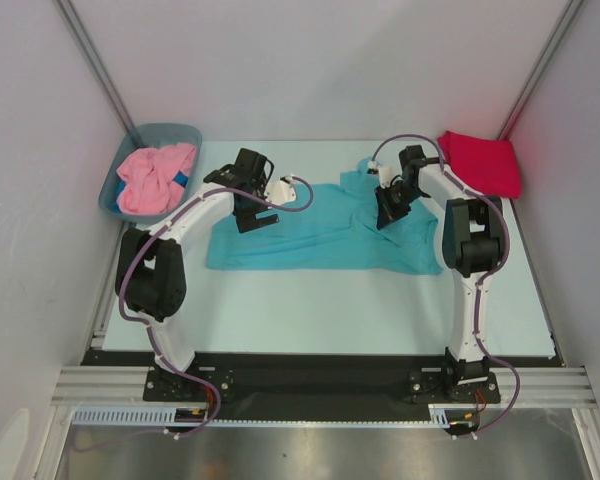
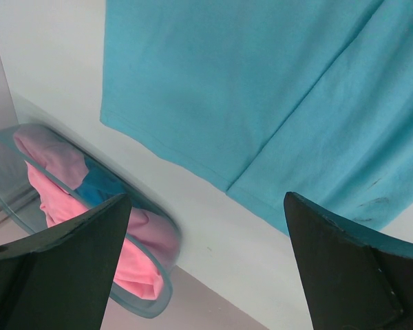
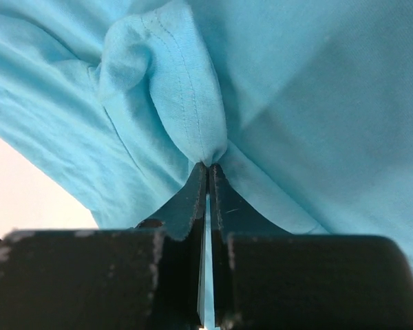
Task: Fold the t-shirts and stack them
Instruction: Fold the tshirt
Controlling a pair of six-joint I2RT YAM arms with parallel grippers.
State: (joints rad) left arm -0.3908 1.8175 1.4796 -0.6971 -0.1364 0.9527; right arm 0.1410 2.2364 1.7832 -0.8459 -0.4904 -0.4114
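Observation:
A turquoise t-shirt (image 1: 320,235) lies spread across the middle of the table. My right gripper (image 1: 387,217) is shut on a pinched fold of the turquoise t-shirt (image 3: 186,103) near its upper right part; the cloth bunches up at the fingertips (image 3: 196,180). Over the shirt's upper left edge my left gripper (image 1: 252,220) hangs open and holds nothing; its fingers (image 2: 62,275) frame the shirt's hem (image 2: 213,180) and bare table. A crimson red t-shirt (image 1: 480,162) lies folded at the back right. A pink t-shirt (image 1: 155,178) lies crumpled in the tub.
The grey-blue plastic tub (image 1: 119,176) stands at the back left corner, also seen as the tub (image 2: 141,306) in the left wrist view, with a bit of blue cloth (image 2: 96,187) beside the pink. White enclosure walls stand on three sides.

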